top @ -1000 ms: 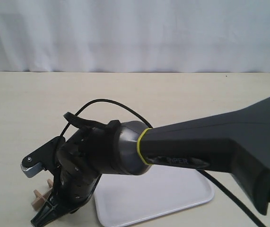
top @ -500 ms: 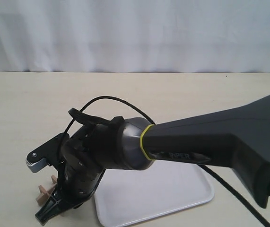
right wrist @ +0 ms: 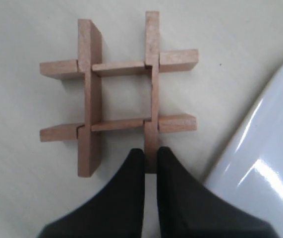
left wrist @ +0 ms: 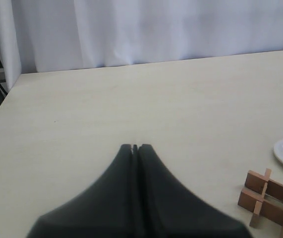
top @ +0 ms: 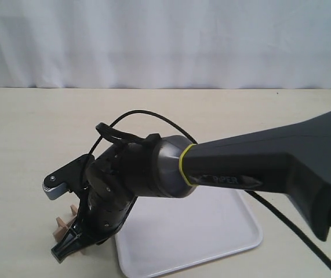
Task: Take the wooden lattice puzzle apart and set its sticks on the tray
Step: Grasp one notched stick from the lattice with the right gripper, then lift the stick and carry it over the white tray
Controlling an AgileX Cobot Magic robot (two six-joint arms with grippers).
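Four light-brown sticks point(right wrist: 89, 89) lie interlocked as the wooden lattice puzzle point(right wrist: 119, 124) on the counter point(right wrist: 22, 29), just beside the white tray point(right wrist: 265, 163). The right claw point(right wrist: 151, 159) is pinched onto the end of one stick point(right wrist: 152, 34). The left claw point(left wrist: 135, 148) is shut with nothing in it, over bare counter and apart from the puzzle.

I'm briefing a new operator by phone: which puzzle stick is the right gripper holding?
On the pale table, beside the white tray's rim, sits the wooden lattice puzzle. Of its two sticks pointing toward the right gripper, it is the stick nearer the tray, its end pinched between the fingertips.
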